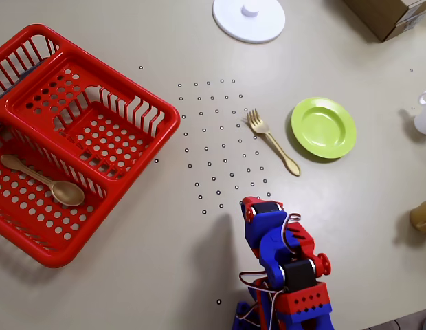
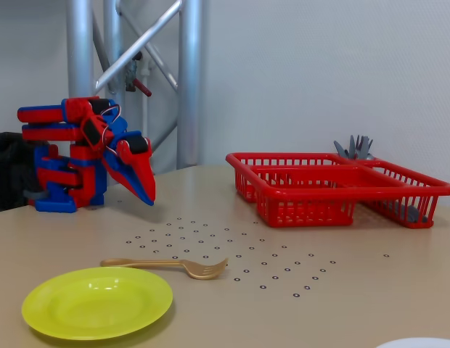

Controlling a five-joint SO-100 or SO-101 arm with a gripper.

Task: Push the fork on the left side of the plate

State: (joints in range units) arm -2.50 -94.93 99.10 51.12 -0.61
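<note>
Soft, even light is falling from above, keeping both views bright. In the overhead view the folded red-and-blue robot arm (image 1: 285, 265) is casting a faint grey shadow leftward onto the beige tabletop (image 1: 130, 289), and the round lime-green plate (image 1: 323, 127) is laying a thin dark crescent along its lower edge. In the fixed view the plate (image 2: 97, 301) is glinting slightly and looking a little soft in the foreground.

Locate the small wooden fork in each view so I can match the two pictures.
Overhead view: the small tan wooden fork lies right of centre, diagonal, tines upper-left, just left of the round lime-green plate.
Fixed view: the fork lies low, left of centre, tines pointing right, just behind the plate.
Shared landmark: the red plastic basket.
</note>
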